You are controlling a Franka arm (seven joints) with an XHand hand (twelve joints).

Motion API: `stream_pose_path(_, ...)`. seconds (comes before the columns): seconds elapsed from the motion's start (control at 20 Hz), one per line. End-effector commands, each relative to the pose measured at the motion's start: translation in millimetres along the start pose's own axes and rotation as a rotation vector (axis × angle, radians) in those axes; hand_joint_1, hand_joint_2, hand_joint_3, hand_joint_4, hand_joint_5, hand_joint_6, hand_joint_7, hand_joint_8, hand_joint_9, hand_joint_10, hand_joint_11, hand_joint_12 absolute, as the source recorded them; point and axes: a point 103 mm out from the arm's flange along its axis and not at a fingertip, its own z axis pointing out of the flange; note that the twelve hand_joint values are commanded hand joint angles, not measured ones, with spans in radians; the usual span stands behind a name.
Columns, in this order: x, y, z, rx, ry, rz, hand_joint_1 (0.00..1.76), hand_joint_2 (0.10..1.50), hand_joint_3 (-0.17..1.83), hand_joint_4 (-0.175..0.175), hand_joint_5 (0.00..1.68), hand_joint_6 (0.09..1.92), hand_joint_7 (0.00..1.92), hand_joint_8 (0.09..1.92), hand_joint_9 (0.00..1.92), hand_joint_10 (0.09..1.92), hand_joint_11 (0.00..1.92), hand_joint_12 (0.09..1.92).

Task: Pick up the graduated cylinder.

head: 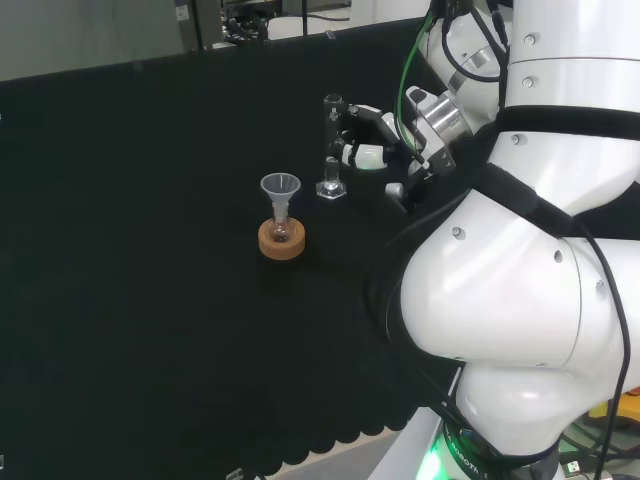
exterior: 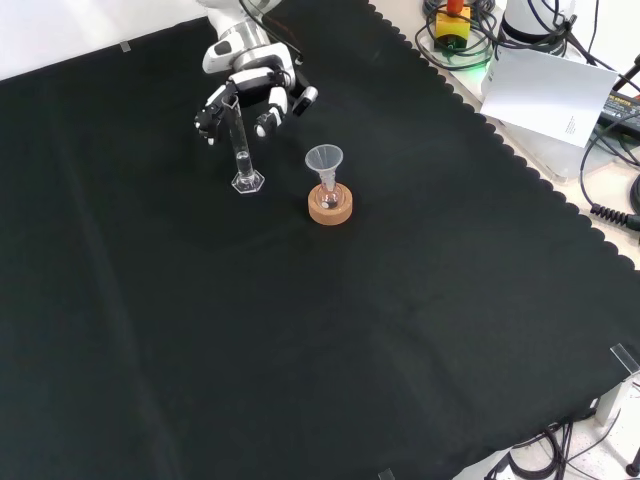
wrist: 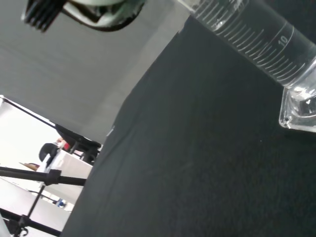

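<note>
Head view, left to right. Black cloth [head: 140, 250] covers the bench. Near the middle, a cork ring [head: 281, 240] lies flat on the cloth; a small round flask [head: 281, 231] sits in it with a clear funnel [head: 281, 188] upright in its neck. Just right of that and a little farther back stands the cylinder [head: 331, 150], upright on its hexagonal foot, foot flat on the cloth. The hand [head: 368, 152] is just right of the cylinder, fingers [head: 362, 156] curved toward the tube at about mid height. Whether they touch the glass, cannot tell. The arm [head: 530, 250] stands at the right.

Front view, left to right. The hand [exterior: 245, 85] comes in from the top left, palm down over the cylinder [exterior: 243, 150]. The fingers [exterior: 211, 118] are spread and partly curled, some to the left of the tube and some to the right, so the top of the tube stands between them. They bracket it without closing on it; no clear contact seen. The foot rests on the cloth [exterior: 300, 350]. To the right and slightly nearer, apart from the cylinder, sits the ring [exterior: 330, 207] with the flask and funnel [exterior: 324, 160]. Paper and cables lie off the cloth at the far right.

Wrist view. Cylinder [wrist: 256, 42] close, graduation marks plain, foot on the cloth [wrist: 197, 163].
</note>
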Motion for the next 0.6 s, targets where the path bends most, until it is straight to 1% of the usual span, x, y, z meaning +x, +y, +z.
stream_pose_path(0.05,-2,5,8,0.0,0.042,-0.029,0.93,0.63,0.62,-0.016,0.46,0.09,0.51,0.55,0.68,0.49,0.44,1.27)
stream_pose_path(0.3,-3,7,16,-0.01,0.082,-0.044,0.95,0.63,0.64,-0.014,0.48,0.09,0.54,0.53,0.72,0.46,0.53,1.22)
stream_pose_path(0.4,-4,8,17,-0.007,0.087,-0.049,0.96,0.64,0.64,-0.012,0.5,0.09,0.56,0.53,0.75,0.44,0.57,1.19)
stream_pose_path(0.6,-8,8,21,-0.008,0.107,-0.043,0.99,0.66,0.63,-0.01,0.55,0.09,0.61,0.52,0.81,0.41,0.63,1.16)
